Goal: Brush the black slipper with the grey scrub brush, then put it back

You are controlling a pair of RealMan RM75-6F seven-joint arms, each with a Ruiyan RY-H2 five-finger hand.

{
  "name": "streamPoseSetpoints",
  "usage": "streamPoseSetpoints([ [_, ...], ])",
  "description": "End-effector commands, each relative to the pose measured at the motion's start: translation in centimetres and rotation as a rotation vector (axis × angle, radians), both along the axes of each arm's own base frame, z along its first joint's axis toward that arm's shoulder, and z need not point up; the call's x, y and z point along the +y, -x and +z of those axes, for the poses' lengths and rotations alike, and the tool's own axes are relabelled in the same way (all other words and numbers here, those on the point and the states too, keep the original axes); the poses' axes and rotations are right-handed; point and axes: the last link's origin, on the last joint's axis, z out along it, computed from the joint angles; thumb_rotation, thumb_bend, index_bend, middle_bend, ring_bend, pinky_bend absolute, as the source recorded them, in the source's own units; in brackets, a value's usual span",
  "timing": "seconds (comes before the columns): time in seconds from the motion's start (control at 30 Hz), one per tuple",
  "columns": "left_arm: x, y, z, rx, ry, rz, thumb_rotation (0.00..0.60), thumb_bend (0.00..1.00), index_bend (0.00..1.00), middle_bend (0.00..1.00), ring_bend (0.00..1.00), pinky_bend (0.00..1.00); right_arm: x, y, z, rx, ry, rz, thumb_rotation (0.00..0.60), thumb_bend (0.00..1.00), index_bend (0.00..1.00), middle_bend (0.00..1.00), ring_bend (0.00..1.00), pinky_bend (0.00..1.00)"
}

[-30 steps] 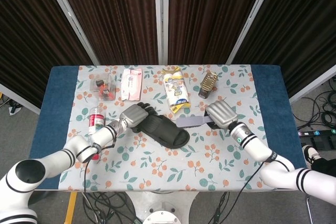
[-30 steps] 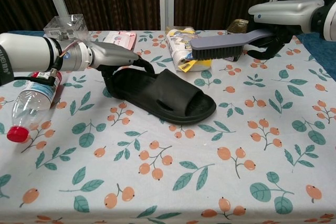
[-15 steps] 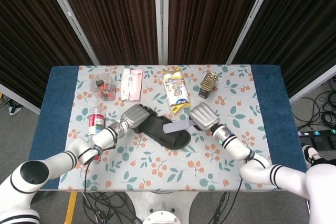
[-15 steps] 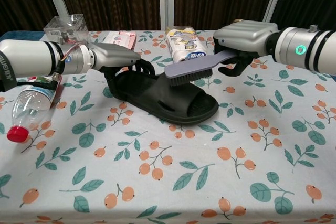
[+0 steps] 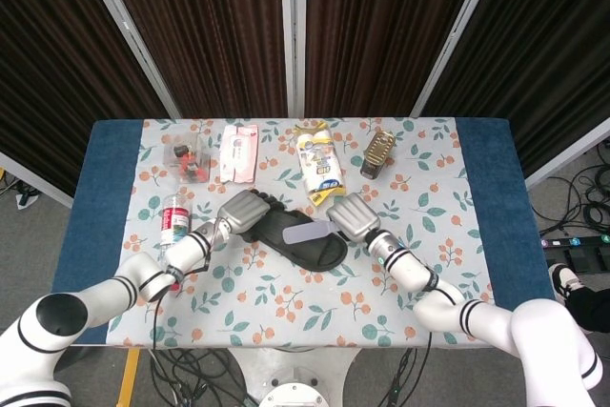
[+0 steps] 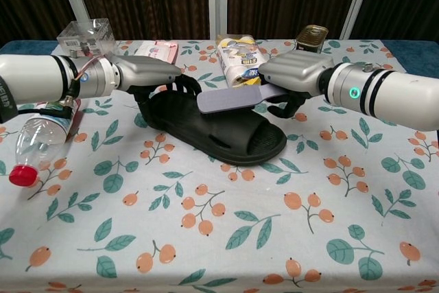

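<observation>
The black slipper (image 6: 233,138) (image 5: 319,248) lies near the middle of the floral table, toe toward the right. My left hand (image 6: 147,73) (image 5: 246,209) grips its heel end. My right hand (image 6: 295,73) (image 5: 354,215) holds the grey scrub brush (image 6: 230,98) (image 5: 307,232) by its handle. The brush head lies across the slipper's strap, bristles down on it.
A plastic bottle with a red cap (image 6: 38,142) lies at the left. A clear box (image 6: 86,36), a pink packet (image 5: 239,152), a yellow and white pack (image 5: 320,169) and a tin can (image 5: 378,152) stand along the back of the table.
My right hand has carried the brush leftward and down from the right side onto the slipper's strap. The left hand has stayed on the heel.
</observation>
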Motion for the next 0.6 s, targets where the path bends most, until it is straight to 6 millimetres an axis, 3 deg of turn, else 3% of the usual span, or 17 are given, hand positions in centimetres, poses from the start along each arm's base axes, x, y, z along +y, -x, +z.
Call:
streamPoseSetpoints([
  [0.03,-0.5,0.4,-0.1,0.000,0.000,-0.014,0.600,0.28,0.37,0.44,0.26,0.27,1.0,1.2,0.6,-0.012,-0.040,-0.052,0.600,0.40,1.00,1.00,1.00,1.00],
  [0.2,-0.7,0.5,-0.2,0.004,-0.007,-0.032,0.600,0.28,0.37,0.44,0.26,0.27,2.0,1.8,2.4,-0.027,-0.085,-0.093,0.600,0.41,1.00,1.00,1.00,1.00],
  [0.37,-0.5,0.1,0.1,0.004,-0.014,-0.047,0.600,0.28,0.37,0.44,0.26,0.27,1.2,0.6,4.0,-0.081,-0.033,-0.080,0.600,0.43,1.00,1.00,1.00,1.00],
  [0.6,-0.5,-0.2,0.1,0.011,-0.019,-0.052,0.600,0.28,0.37,0.44,0.26,0.27,-0.3,-0.8,2.1,-0.066,0.000,-0.069,0.600,0.43,1.00,1.00,1.00,1.00],
])
